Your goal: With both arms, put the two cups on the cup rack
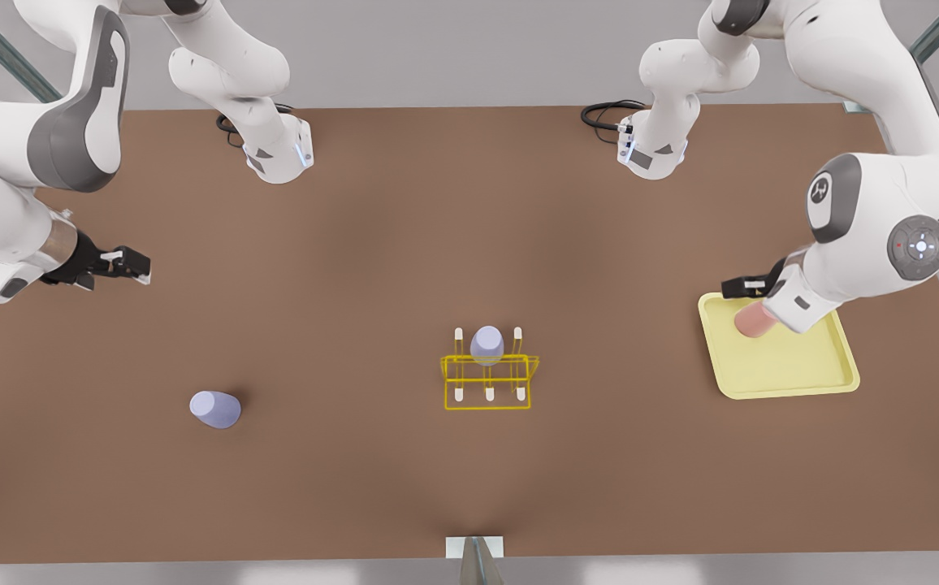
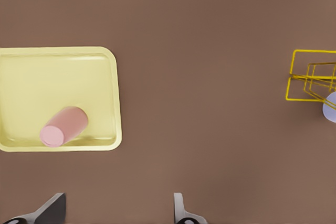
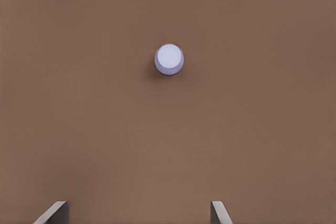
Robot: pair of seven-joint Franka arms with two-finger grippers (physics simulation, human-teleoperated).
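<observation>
On the front view's right, your left gripper (image 1: pixel 742 286) hangs over the tray (image 1: pixel 794 382) beside the pink cup (image 1: pixel 754 322); the right gripper (image 1: pixel 140 266) waits, well apart from the lavender cup (image 1: pixel 215 409). A look-alike cup (image 1: pixel 486 344) already sits on the rack (image 1: pixel 489 382).

Left wrist: fingers (image 2: pixel 52 209) apart, pink cup upside down and off-centre, so it may tip as you close.

Right wrist: fingers (image 3: pixel 55 212) apart, lavender cup upside down and off-centre; you could knock it over.

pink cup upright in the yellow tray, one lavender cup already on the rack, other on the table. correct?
Not quite: the pink cup stands upside down in the tray, as the left wrist view shows. One lavender cup is on the rack, the other lavender cup on the table.
</observation>
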